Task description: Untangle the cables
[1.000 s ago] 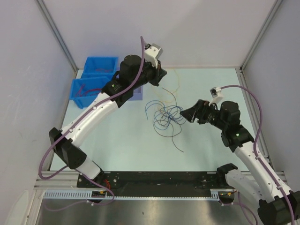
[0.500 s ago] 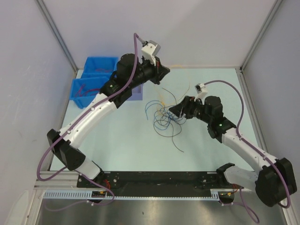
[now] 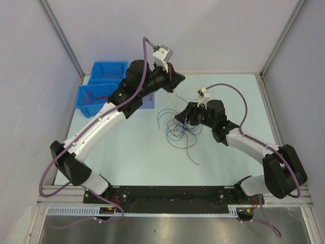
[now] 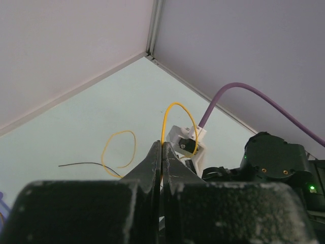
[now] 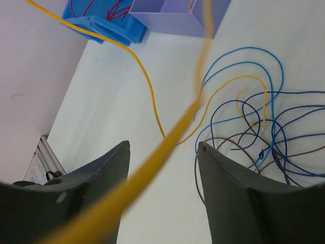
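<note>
**Untangling hair-thin cables: go for one strand, not the clump**

Starting nearest the arm bases: bare table [image 3: 127, 152], plus one dark blue tail [image 3: 193, 158] trailing out of the pile toward the front. A bit further back, got the main tangle [image 3: 177, 127] of blue and dark cables lying loose mid-table, loops crossing over loops.

Right over its far edge, right gripper [image 5: 163, 147], jaws apart with a blurry yellow strand running through the gap, not pinched as far as can be told. Beyond that, left gripper [image 4: 161, 152] up off the table and clamped tight on a yellow cable [image 4: 163, 124], looping out past the fingertips. Can't tell for sure whether same strand in both views.

Reckon next to weightless, floppy and springy. Expect curls hooking neighbours and dragging the whole clump along. Probably slippery in the pads too. Best pinching a single strand near a free end, or on a loop standing clear, then pulling slow.

Furthest back: blue bins [image 3: 109, 64] holding red strands, with a purple bin [image 5: 172, 18] just beside.
</note>
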`<state>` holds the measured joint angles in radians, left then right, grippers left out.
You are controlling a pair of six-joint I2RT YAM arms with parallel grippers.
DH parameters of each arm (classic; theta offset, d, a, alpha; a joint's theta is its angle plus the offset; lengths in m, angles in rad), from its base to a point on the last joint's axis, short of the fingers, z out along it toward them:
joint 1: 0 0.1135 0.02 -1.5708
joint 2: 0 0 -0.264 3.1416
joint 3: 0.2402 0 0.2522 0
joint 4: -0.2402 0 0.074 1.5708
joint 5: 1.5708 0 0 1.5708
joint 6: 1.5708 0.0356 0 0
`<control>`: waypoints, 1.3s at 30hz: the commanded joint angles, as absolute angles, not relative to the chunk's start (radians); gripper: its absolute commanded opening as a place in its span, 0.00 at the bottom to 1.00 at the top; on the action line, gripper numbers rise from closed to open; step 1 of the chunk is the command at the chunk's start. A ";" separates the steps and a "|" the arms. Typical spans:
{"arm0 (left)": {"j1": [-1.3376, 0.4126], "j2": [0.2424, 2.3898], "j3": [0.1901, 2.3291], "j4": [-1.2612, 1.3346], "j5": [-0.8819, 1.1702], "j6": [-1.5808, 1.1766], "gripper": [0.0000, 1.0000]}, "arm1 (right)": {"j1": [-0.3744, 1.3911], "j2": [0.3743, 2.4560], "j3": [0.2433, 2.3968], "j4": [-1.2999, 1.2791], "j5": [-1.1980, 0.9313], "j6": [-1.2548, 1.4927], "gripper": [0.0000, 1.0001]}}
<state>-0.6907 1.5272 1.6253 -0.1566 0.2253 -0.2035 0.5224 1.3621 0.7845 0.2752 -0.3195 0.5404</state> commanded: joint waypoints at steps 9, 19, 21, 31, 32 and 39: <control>-0.689 1.462 1.591 -0.086 0.256 -0.225 0.00 | 0.560 1.456 0.916 0.319 -0.258 0.479 0.38; -0.689 1.440 1.572 -0.068 0.267 -0.236 0.00 | 0.583 1.471 0.923 0.296 -0.247 0.468 0.29; -0.689 1.437 1.572 -0.067 0.264 -0.238 0.00 | 0.584 1.470 0.923 0.293 -0.249 0.466 0.08; -0.689 1.336 1.598 -0.137 0.154 -0.172 0.00 | 0.583 1.309 0.992 0.203 -0.209 0.450 0.00; -0.689 1.318 1.592 -0.137 0.141 -0.166 0.00 | 0.583 1.289 1.040 0.175 -0.204 0.445 0.00; -0.689 1.168 1.433 -0.089 0.075 -0.169 0.01 | 0.578 1.227 1.227 0.095 -0.242 0.437 0.00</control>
<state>-0.6907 1.2598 1.5272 -0.1459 0.1337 -0.1810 0.5785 1.2770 1.1294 0.1165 -0.2329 0.4580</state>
